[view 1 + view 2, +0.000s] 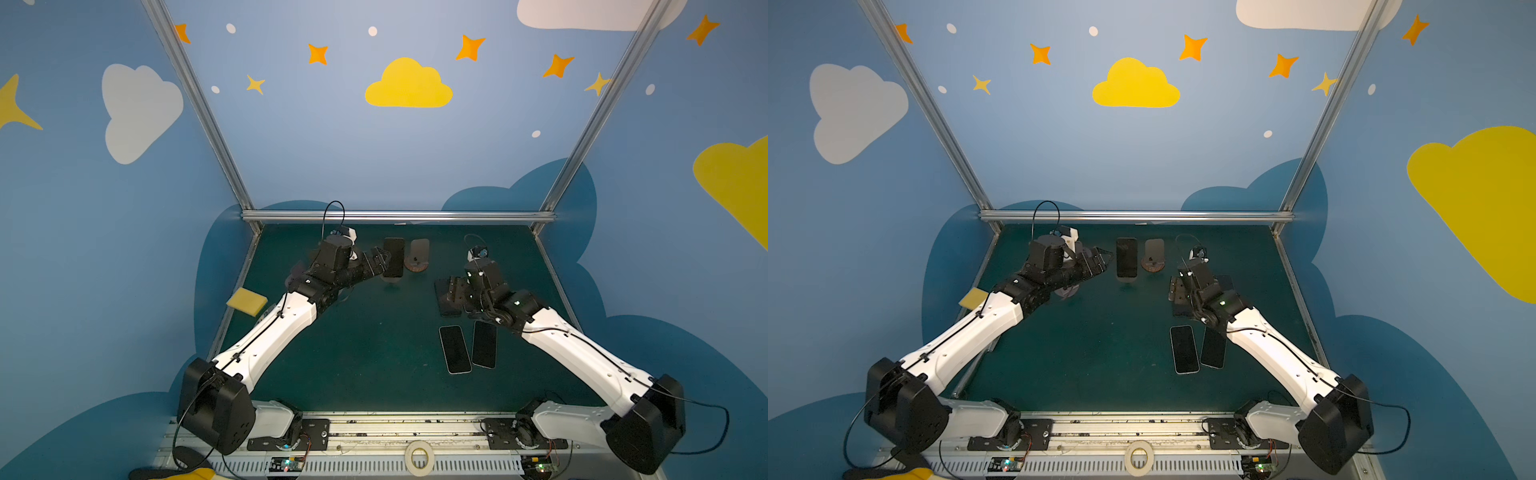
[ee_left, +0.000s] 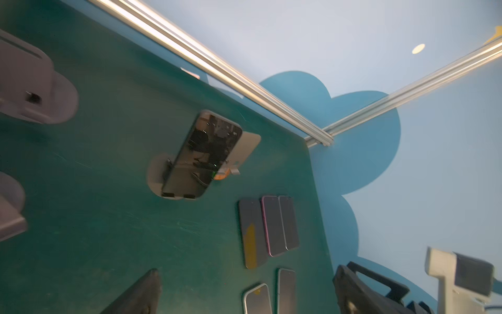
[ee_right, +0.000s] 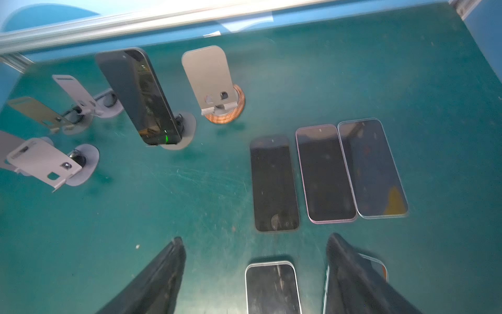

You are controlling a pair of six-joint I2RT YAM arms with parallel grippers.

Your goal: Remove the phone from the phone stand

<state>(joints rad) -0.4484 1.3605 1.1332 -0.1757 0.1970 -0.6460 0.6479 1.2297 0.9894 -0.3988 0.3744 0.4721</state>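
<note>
Task phone (image 1: 393, 257) standing near upright on its grey phone stand (image 1: 391, 281) at about 12 o'clock on the green bench (image 1: 374, 353), screen dark, foot resting on the stand's lip; same phone seen in both wrist views (image 2: 202, 155) (image 3: 141, 95)

Just beside it, toward 1 o'clock, an empty stand with a wooden base (image 1: 417, 259), backplate bare

Left gripper (image 1: 1106, 261) hovering at 11 o'clock beside the phone's left edge, apart from it in a top view, jaws wide open, nothing between them; dark fingertips (image 2: 141, 293) at the edge of the left wrist view with bare bench between

Right gripper (image 3: 255, 274) low at about 2 o'clock, jaws spread apart and empty, hanging above phones lying flat

Three flat phones (image 3: 326, 174) side by side at 2 o'clock, two more phones (image 1: 467, 347) nearer, at about 4 o'clock, all face up

Four more empty grey stands (image 3: 49, 160) at 10 to 11 o'clock, mostly hidden under the left arm in both top views

Yellow sponge (image 1: 247, 301) at the 9 o'clock edge of the bench
</note>
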